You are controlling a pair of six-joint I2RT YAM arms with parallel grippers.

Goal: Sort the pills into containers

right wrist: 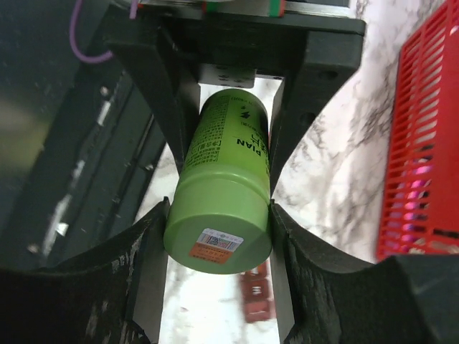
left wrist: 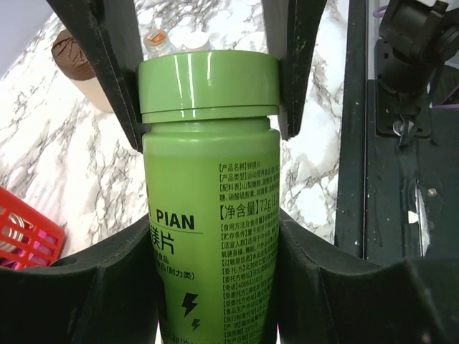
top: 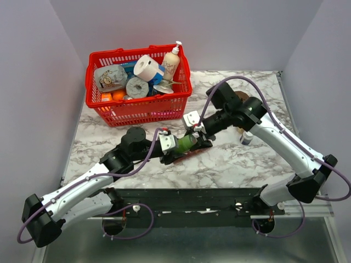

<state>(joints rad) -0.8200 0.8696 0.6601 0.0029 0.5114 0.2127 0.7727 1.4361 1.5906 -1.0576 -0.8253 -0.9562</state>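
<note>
- Two robot arms meet over the middle of a marbled tabletop (top: 236, 164), sharing one green pill bottle (top: 185, 143) held on its side in the air.
- The left gripper (left wrist: 213, 229) has its jaws clenched on the bottle's body.
- The right gripper (right wrist: 219, 215) has its jaws pressed on either side of the lid (left wrist: 208, 79).
- The step in hand looks like opening the bottle, and no pills are out yet.
- The next move likely calls for the right wrist to twist the lid off while the left arm holds the body firm.
- The containers (right wrist: 257, 295), a dark red strip of small compartments, lie on the tabletop just beneath the bottle. I cannot tell what is in them.
- A red basket (top: 137, 104) of toilet rolls and bottles stands at the back left.
</note>
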